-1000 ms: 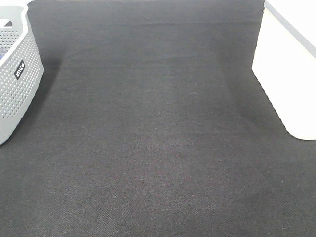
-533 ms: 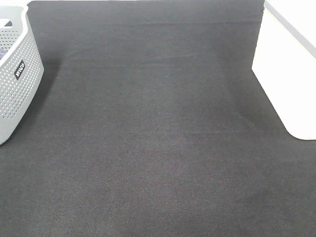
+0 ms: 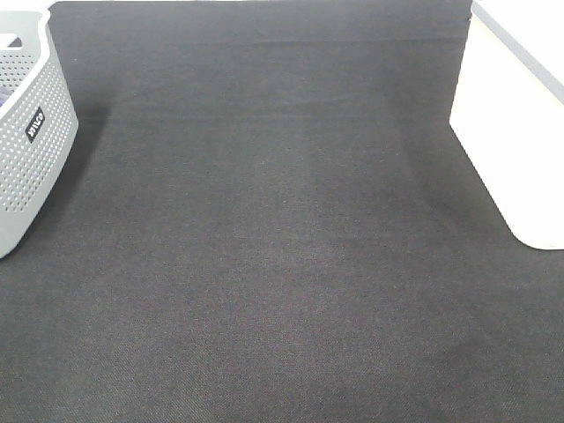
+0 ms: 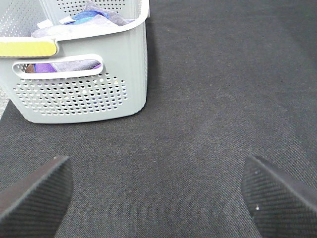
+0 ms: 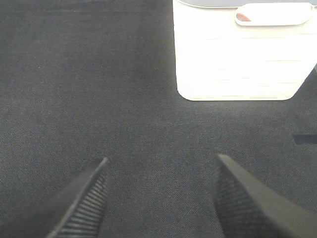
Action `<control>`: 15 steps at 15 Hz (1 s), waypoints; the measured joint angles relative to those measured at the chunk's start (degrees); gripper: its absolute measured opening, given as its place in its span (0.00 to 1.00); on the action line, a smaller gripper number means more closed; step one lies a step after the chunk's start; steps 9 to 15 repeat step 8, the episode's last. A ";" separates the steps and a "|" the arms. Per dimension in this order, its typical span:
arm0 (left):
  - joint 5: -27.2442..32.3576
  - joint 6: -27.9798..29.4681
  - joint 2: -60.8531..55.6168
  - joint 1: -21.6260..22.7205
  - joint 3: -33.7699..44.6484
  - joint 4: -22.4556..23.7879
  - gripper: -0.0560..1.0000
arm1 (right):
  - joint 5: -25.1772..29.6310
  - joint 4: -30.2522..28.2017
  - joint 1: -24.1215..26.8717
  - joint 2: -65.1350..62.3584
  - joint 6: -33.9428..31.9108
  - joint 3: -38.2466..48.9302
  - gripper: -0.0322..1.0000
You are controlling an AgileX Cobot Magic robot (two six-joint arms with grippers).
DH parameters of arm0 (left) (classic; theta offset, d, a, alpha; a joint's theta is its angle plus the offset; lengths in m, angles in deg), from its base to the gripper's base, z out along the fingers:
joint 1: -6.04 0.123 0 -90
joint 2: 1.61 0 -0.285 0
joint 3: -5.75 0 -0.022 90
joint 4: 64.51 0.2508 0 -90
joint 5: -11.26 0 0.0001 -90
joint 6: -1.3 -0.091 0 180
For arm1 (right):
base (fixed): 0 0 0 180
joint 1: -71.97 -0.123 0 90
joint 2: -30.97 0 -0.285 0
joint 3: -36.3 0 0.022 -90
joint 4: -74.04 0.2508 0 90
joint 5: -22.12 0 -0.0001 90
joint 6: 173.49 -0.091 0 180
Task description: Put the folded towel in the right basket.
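Towel: no folded towel can be singled out; the only cloth showing is a heap of purple and blue fabric (image 4: 81, 20) inside the grey basket (image 4: 84, 94), and whether it is folded cannot be told. Grey basket (image 3: 26, 132): perforated walls, a dark label on its side, standing on the black mat (image 3: 282, 247) at the left edge of the overhead view; part of the cloth shows through its handle slot. White basket (image 3: 515, 132): stands at the right edge of the mat, well apart from the grey one; the right wrist view shows its smooth wall (image 5: 237, 64) and handle opening. Left gripper (image 4: 156, 191): jaws spread wide, nothing between them, over bare mat near the grey basket. Right gripper (image 5: 161, 198): jaws likewise parted and empty, facing the white basket.
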 joint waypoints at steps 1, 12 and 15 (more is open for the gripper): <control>0.00 0.00 0.00 0.00 0.00 0.00 0.88 | 0.00 0.06 0.00 0.00 0.00 0.00 0.59; 0.00 0.00 0.00 0.00 0.00 0.00 0.88 | 0.00 0.17 0.00 0.00 0.00 0.00 0.59; 0.00 0.00 0.00 0.00 0.00 0.00 0.88 | 0.00 0.17 0.00 0.00 0.00 0.00 0.59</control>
